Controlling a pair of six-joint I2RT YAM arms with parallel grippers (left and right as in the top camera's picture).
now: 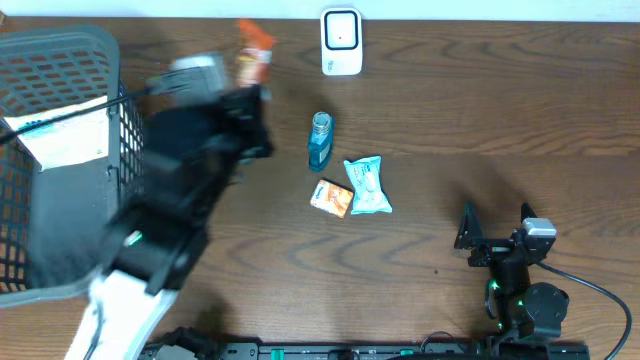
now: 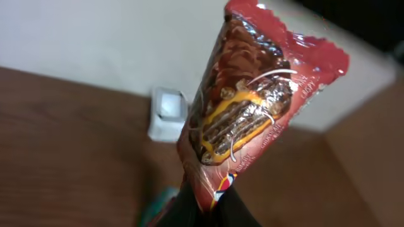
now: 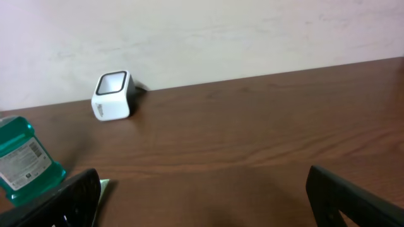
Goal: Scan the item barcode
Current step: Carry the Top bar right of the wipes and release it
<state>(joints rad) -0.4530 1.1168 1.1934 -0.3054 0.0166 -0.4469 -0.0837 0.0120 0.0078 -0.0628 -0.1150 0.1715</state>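
Note:
My left gripper [image 1: 254,92] is shut on the lower end of a red chocolate-bar wrapper [image 1: 254,52], held up above the table's far left. In the left wrist view the wrapper [image 2: 252,101] stands upright out of the closed gripper [image 2: 208,208], showing its picture side; no barcode shows. The white scanner [image 1: 341,42] stands at the far edge, right of the bar. It also shows behind the wrapper in the left wrist view as the scanner [image 2: 168,113]. My right gripper [image 1: 497,228] rests open and empty near the front right, with the scanner [image 3: 112,96] far ahead of its gripper [image 3: 208,195].
A dark mesh basket [image 1: 60,50] holding a white packet fills the left side. In the middle lie a teal bottle [image 1: 319,140], a light-blue packet [image 1: 367,185] and a small orange box [image 1: 331,197]. The bottle [image 3: 22,161] stands left of my right fingers.

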